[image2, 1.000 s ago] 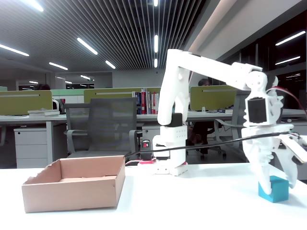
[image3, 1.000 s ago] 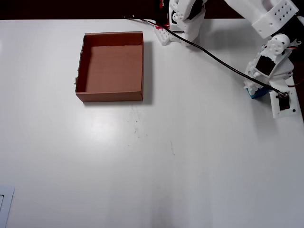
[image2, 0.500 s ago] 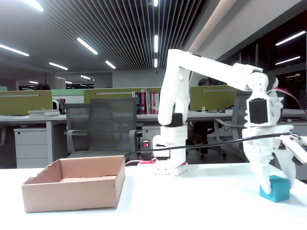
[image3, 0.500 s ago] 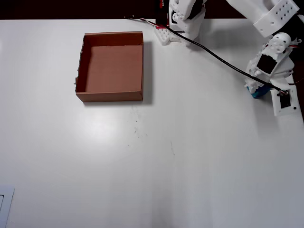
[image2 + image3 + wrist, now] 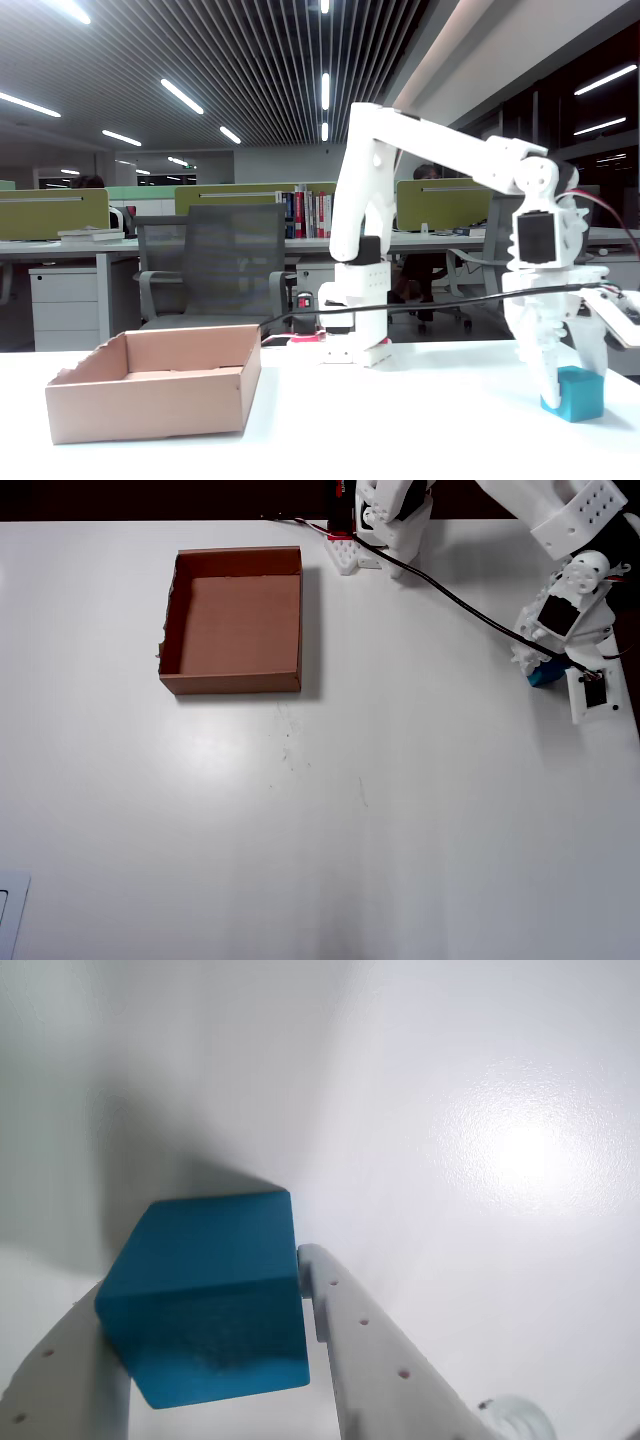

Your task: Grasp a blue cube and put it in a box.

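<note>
The blue cube (image 5: 205, 1295) sits between my two white fingers in the wrist view, and both fingers touch its sides. In the fixed view the cube (image 5: 578, 396) rests on the white table at the far right with my gripper (image 5: 563, 388) down around it. In the overhead view only a sliver of the cube (image 5: 543, 675) shows under the gripper (image 5: 548, 666). The box (image 5: 150, 405) is an open tan cardboard tray, empty, far to the left. In the overhead view the box (image 5: 230, 683) lies at the upper left.
The arm's base (image 5: 385, 525) stands at the table's far edge, between box and cube. A black cable (image 5: 470, 605) runs from the base to the gripper. The white table (image 5: 330, 810) spreads between the cube and the box.
</note>
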You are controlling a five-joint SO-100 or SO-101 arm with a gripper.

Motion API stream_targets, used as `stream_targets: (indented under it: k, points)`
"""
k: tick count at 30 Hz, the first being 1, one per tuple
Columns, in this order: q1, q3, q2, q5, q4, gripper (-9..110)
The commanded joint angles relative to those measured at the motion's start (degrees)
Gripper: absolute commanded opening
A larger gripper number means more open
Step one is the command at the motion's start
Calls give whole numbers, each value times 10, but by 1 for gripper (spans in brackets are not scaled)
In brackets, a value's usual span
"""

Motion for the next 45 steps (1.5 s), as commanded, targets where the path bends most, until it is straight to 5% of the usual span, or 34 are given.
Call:
stream_targets:
  k: [1, 27, 45]
  points:
    - [-2, -5, 26, 2, -4, 15]
    - [31, -55, 105, 11, 62, 12]
    - [205, -76, 221, 16, 166, 11]
